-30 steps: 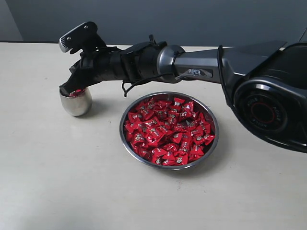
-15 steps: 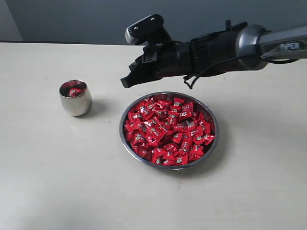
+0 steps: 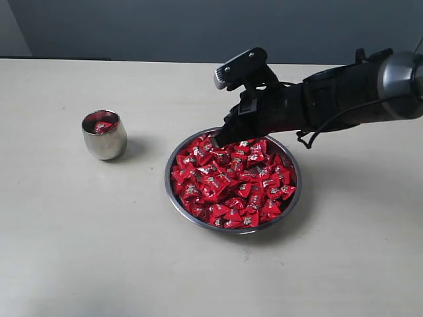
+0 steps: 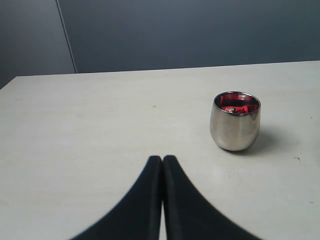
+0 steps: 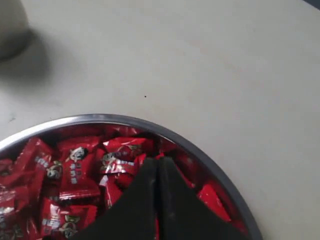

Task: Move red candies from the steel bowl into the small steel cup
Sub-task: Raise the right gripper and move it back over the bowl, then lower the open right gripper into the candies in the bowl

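Observation:
The steel bowl sits mid-table, heaped with red candies. The small steel cup stands upright to its left with a few red candies inside. My right gripper reaches in from the right, shut, its tips down on the candies at the bowl's far-left edge. In the right wrist view the jaws are pressed together over candies just inside the bowl's rim; no candy shows clearly between them. My left gripper is shut and empty above bare table, apart from the cup.
The pale table spreads around bowl and cup. A dark grey wall runs along the far edge. The right arm's black wrist and grey forearm hang over the table behind the bowl.
My right gripper has left the cup's mouth, swung right across the table and dropped onto the candies at the bowl's far edge. Cup and bowl have stayed put.

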`<control>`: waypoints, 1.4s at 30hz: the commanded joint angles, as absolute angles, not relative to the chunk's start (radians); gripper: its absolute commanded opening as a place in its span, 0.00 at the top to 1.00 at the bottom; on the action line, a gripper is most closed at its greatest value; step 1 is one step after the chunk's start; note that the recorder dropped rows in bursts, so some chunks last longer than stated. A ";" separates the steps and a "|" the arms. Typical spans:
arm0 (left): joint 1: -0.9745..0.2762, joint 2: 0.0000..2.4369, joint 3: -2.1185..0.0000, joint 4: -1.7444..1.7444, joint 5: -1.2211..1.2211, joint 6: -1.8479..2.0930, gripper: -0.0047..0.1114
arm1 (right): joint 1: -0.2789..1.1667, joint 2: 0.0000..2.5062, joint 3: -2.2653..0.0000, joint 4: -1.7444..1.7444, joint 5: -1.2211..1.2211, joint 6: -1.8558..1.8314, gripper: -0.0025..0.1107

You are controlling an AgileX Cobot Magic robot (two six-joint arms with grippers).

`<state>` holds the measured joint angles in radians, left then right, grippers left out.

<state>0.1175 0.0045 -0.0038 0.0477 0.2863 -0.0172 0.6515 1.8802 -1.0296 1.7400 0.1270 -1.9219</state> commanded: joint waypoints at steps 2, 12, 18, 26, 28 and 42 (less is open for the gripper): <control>0.118 0.000 0.000 0.045 0.285 -0.020 0.96 | 0.628 1.804 -1.000 1.744 0.087 -1.926 0.99; 0.118 0.000 0.000 0.045 0.285 -0.020 0.96 | 0.628 1.710 -0.976 1.744 0.047 -1.912 0.99; 0.118 0.000 0.000 0.045 0.285 -0.020 0.96 | 0.628 1.707 -0.954 1.744 0.046 -1.912 0.99; 0.118 0.000 0.000 0.045 0.285 -0.020 0.96 | 0.628 1.707 -0.954 1.744 0.045 -1.914 0.99; 0.118 0.000 0.000 0.045 0.285 -0.020 0.96 | 0.628 1.711 -0.963 1.744 0.064 -1.914 0.99; 0.118 0.000 0.000 0.045 0.285 -0.020 0.96 | 0.628 1.911 -1.052 1.711 0.214 -1.938 0.99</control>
<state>0.1175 0.0045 -0.0038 0.0477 0.2863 -0.0172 0.6330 1.9116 -1.0557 1.7254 0.1900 -1.9286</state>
